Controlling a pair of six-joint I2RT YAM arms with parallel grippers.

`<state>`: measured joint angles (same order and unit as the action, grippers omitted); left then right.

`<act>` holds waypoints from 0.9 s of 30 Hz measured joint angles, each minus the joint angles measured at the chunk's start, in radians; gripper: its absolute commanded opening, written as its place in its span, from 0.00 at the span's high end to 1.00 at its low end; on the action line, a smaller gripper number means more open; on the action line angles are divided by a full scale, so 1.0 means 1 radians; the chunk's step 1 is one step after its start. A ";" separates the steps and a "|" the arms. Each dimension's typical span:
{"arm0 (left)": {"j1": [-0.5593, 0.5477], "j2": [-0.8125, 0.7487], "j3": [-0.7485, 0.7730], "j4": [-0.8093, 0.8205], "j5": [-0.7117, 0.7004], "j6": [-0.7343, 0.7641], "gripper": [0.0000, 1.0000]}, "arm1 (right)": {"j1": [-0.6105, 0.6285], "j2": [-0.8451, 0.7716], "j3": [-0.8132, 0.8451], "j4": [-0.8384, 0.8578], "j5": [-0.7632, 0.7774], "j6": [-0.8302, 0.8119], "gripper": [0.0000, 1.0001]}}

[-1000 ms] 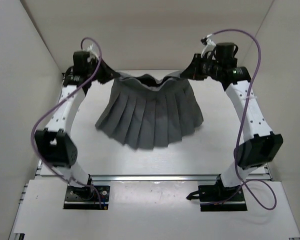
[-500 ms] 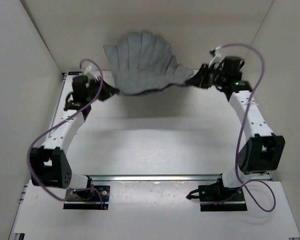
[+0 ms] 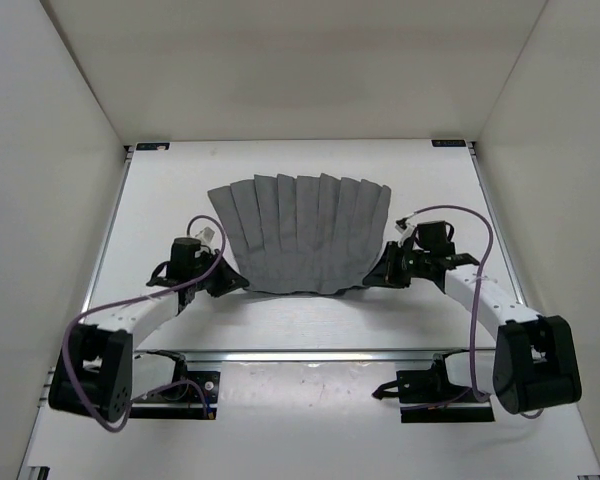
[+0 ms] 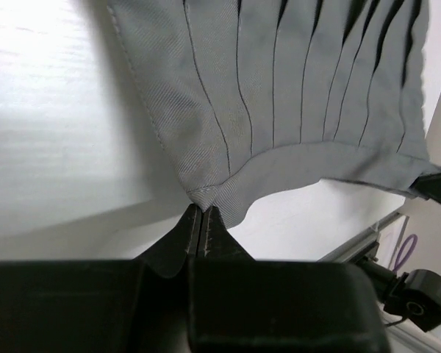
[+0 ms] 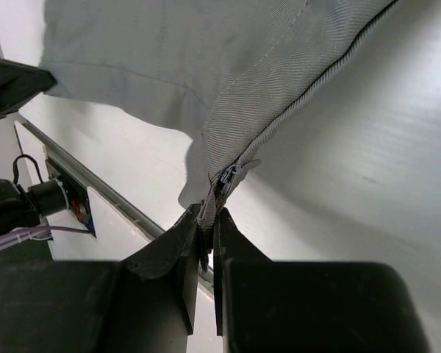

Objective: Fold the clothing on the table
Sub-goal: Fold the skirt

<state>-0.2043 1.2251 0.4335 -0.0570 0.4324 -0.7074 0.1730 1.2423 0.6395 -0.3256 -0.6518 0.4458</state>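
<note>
The soft mid-grey pleated fabric skirt [image 3: 302, 235] is spread in a fan over the large flat white rectangular tabletop [image 3: 170, 190], its waist edge held just above it by both grippers. Its narrow waist edge is turned toward the silver metal rail [image 3: 310, 355] along the table's near side, and its wider hem lies on the side away from that rail. The skirt sits roughly midway along the rail's length, with a strip of bare white surface between waistband and rail. The black two-finger left gripper [image 3: 238, 283] reaches just past the rail to the waist's left corner. In the left wrist view its jaws are pressed together, pinching the very tip of that grey corner. The black two-finger right gripper [image 3: 372, 280] sits equally far beyond the rail at the waist's right corner. In the right wrist view its jaws are clamped on the fabric edge right beside a small grey zip pull [image 5: 231, 175]. Between the two pinched corners the waistband curves in a shallow arc bowing toward the rail.
</note>
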 measured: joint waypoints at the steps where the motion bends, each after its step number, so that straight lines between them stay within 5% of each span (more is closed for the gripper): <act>1: 0.001 -0.036 -0.014 -0.008 -0.008 0.000 1.00 | 0.003 -0.022 -0.018 -0.002 0.009 0.006 1.00; 11: -0.031 -0.268 -0.114 -0.155 -0.070 -0.007 1.00 | 0.033 -0.068 -0.151 -0.118 0.096 0.042 1.00; 21: -0.102 -0.679 -0.164 -0.410 -0.114 -0.076 1.00 | 0.135 -0.356 -0.211 -0.295 0.154 0.124 1.00; 27: -0.126 -0.835 -0.064 -0.605 -0.111 -0.119 1.00 | -0.032 -0.517 -0.130 -0.529 0.106 0.079 1.00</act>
<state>-0.3302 0.3897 0.3691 -0.6624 0.3214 -0.8261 0.1410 0.7254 0.5091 -0.8547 -0.5453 0.5243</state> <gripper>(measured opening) 0.025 0.064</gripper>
